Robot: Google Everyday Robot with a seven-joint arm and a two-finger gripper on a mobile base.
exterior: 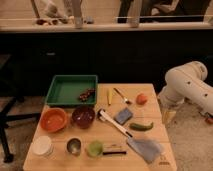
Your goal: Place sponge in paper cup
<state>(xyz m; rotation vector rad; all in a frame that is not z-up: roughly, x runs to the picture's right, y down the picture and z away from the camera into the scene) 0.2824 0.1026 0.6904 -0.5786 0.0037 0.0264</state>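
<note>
The sponge [123, 116] is a small blue-grey pad lying flat near the middle of the wooden table [150, 112]. The paper cup [42, 146] is short, wide and white, and stands upright at the table's front left corner. My white arm [186, 85] is off the table's right side. Its gripper [168, 115] hangs high beside the table's right edge, apart from the sponge and far from the cup.
A green tray [72, 90] is at the back left. An orange bowl [53, 120] and a dark bowl [83, 116] stand in front of it. A metal cup [74, 146] and a green cup [95, 148] stand right of the paper cup. A white utensil [114, 123], a green pepper [141, 126], an orange fruit [142, 99] and a larger pale blue-grey piece [145, 149] surround the sponge.
</note>
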